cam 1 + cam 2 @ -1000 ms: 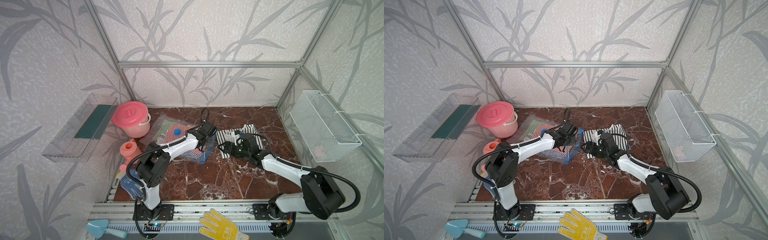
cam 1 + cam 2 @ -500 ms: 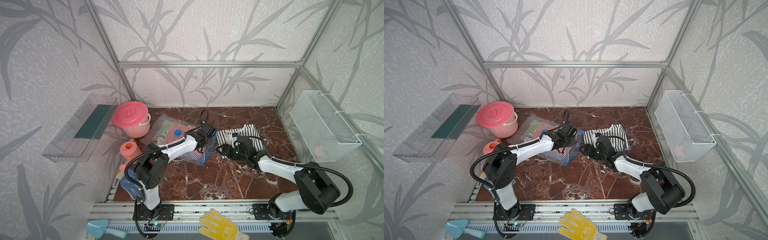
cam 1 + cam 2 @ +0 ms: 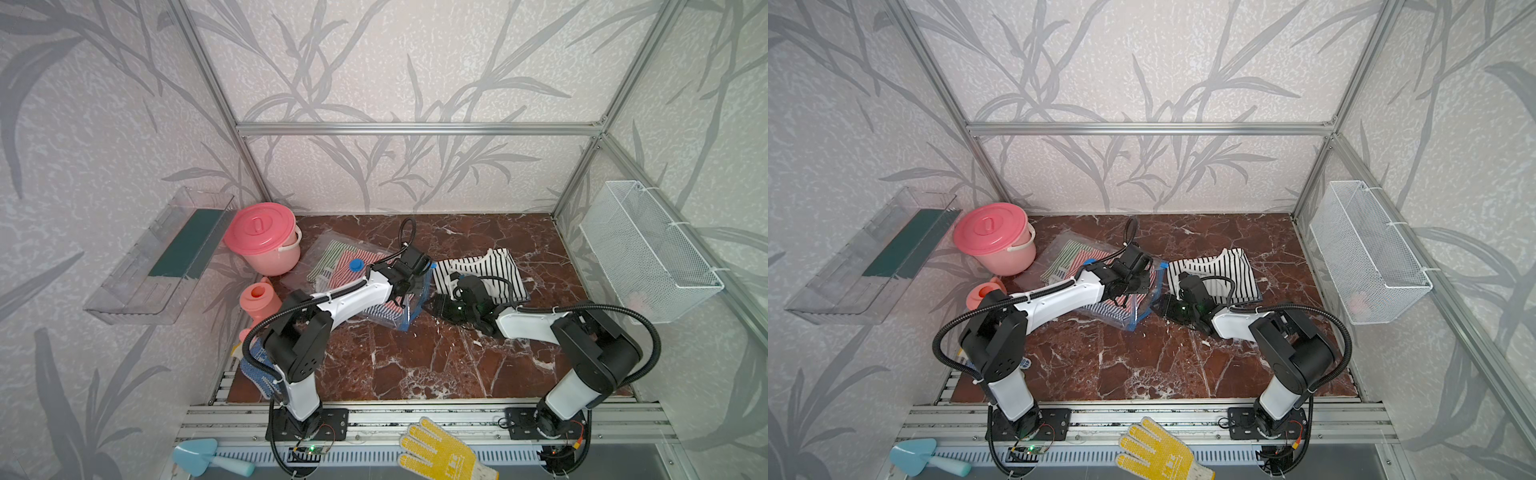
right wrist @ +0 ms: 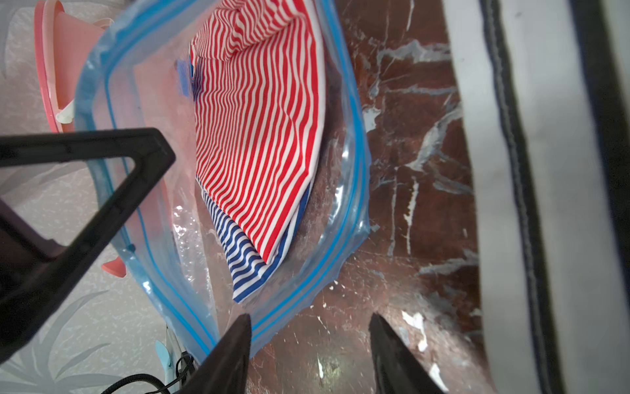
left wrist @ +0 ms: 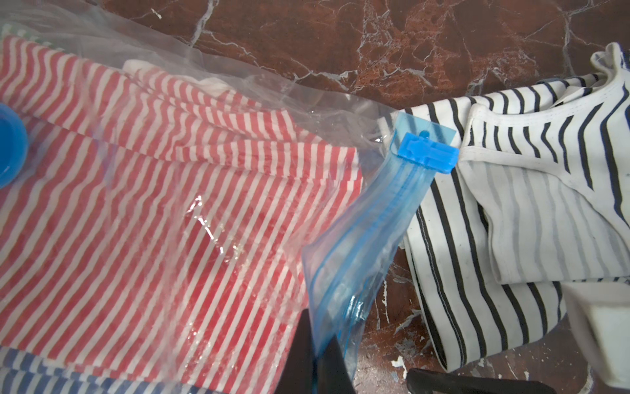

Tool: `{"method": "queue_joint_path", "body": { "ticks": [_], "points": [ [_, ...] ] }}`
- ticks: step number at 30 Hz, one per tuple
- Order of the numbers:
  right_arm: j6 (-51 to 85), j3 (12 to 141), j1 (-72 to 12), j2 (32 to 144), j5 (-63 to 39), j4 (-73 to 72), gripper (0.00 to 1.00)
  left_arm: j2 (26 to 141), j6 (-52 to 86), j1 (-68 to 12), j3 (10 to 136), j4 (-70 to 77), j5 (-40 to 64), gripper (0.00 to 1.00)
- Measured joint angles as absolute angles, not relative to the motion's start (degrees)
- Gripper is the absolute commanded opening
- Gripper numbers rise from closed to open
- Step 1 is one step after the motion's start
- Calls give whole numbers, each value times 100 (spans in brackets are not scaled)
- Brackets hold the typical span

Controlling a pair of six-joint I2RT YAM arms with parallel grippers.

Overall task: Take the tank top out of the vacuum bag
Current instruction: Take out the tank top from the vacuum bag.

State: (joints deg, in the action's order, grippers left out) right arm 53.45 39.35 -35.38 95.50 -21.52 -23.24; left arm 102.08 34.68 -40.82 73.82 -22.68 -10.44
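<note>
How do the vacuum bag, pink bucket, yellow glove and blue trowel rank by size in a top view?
1. vacuum bag
2. pink bucket and yellow glove: too alike to rank
3. blue trowel

You view a laboratory robot cell staged as a home: aluminium frame (image 3: 415, 129) across the upper centre, leaf-print wall panels (image 3: 415, 62) behind, marble-look floor (image 3: 415, 361), and arm bases (image 3: 536, 424) bolted to the bottom rail (image 3: 374, 415).

The vacuum bag (image 3: 415, 307) holds three striped garments (image 3: 341, 275); one black-striped top (image 3: 496, 270) lies outside. There are one pink bucket (image 3: 266, 237) and two gloves (image 3: 440, 455).
</note>
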Motion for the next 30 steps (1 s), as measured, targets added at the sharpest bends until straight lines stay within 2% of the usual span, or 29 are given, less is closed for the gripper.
{"method": "queue_joint_path", "body": {
  "ticks": [30],
  "points": [
    [5203, 4976, -3680, 10737, -1883, -2370, 40, 9944, 3470, -4228, 7255, -2217, -1041, 0]
  ]
}}
